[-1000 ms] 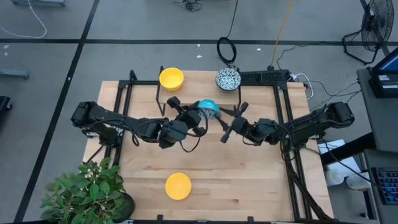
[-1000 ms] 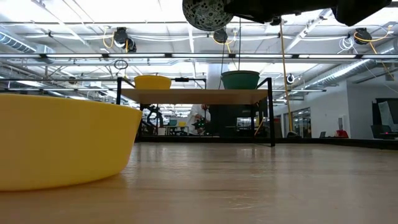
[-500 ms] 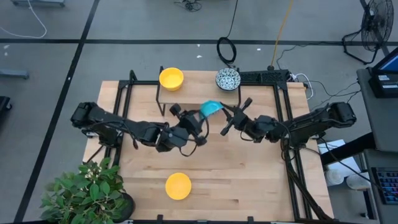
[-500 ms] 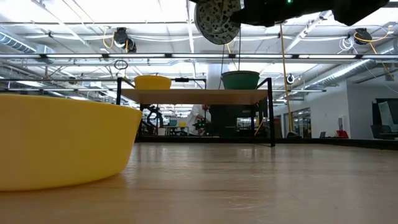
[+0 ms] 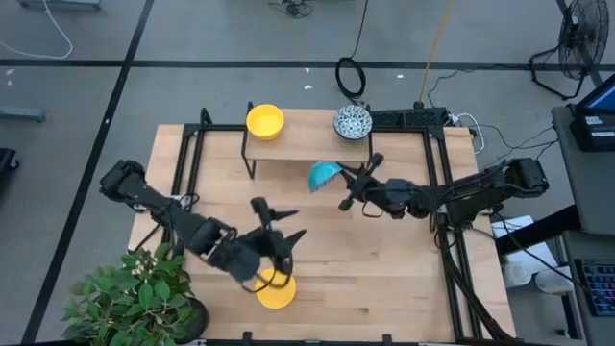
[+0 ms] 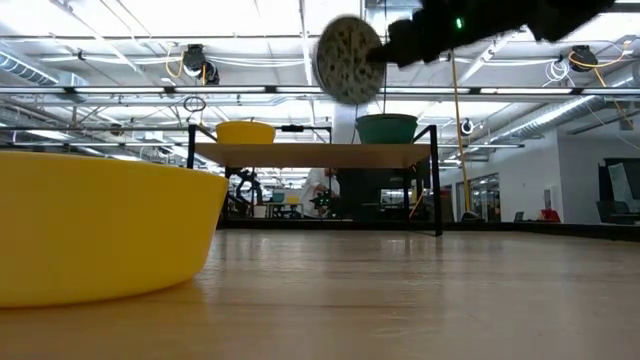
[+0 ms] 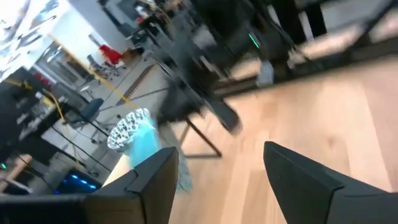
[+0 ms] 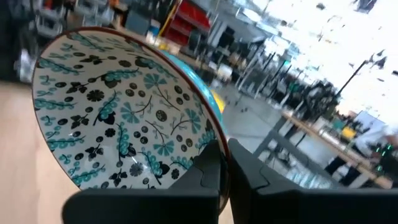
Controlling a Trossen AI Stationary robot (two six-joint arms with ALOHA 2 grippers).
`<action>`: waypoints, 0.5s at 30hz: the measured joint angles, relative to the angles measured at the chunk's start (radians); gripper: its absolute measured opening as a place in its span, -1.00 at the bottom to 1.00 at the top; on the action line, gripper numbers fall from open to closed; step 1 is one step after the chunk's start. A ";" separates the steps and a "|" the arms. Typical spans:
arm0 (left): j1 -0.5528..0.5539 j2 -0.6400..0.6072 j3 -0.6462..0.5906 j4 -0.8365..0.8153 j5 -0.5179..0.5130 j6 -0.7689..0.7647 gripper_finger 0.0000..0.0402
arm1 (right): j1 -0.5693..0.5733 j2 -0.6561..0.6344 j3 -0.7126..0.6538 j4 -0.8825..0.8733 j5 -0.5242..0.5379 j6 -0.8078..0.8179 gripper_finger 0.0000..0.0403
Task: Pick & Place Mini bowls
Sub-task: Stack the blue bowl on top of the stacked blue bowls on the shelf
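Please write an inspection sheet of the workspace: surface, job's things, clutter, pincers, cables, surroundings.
Surface: wooden table, with a raised shelf at the far edge.
Job's things: yellow bowl and patterned bowl on the shelf; second yellow bowl on the table; second patterned bowl held in the air, tilted.
Clutter: potted plant at the near left corner.
Pincers: left pincer open, above the near yellow bowl; right pincer shut on the patterned bowl's rim.
Cables: several on the floor beyond the table.
Surroundings: fan, grey floor.
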 joint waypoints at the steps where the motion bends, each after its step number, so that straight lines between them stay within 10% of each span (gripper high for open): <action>1: -0.011 0.001 0.000 -0.033 -0.003 -0.001 0.20 | -0.004 -0.015 0.027 -0.030 -0.002 -0.011 -0.99; 15: 0.034 0.002 -0.001 -0.257 0.000 -0.121 0.20 | -0.417 0.057 0.902 -1.220 -0.424 0.281 -1.00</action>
